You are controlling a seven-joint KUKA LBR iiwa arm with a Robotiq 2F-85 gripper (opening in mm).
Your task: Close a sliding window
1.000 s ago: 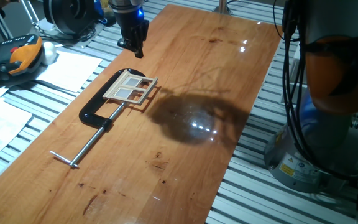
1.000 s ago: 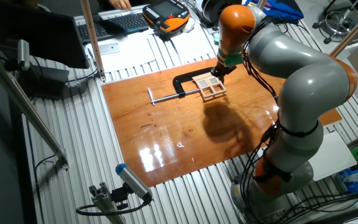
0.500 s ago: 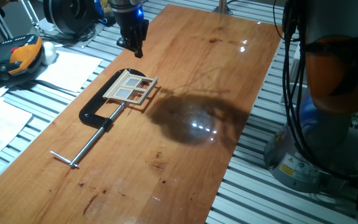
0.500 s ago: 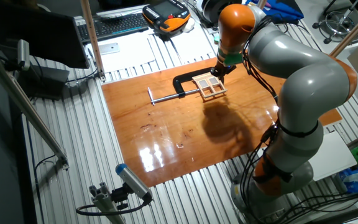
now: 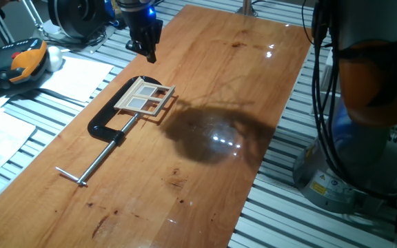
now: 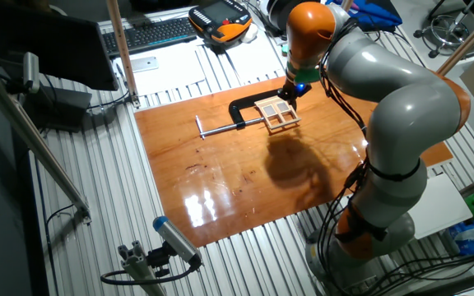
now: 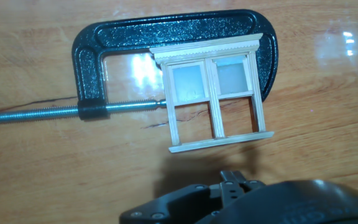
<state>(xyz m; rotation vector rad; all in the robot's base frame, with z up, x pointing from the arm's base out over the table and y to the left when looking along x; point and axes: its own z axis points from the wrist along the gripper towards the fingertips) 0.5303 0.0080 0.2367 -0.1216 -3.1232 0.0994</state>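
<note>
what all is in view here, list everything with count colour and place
window: 1, pale tan wood, lying loose on top of the clamp
clamp: 1, black with a steel screw bar, on the table under the window
table: 1, glossy reddish wood, centre
papers: several white sheets, beside the table
pendant: 1, orange and black, by the papers
keyboard: 1, black, far side
arm: 1, grey and orange, reaching over the table
gripper: 1, black, above the table beyond the window, apart from it
</note>
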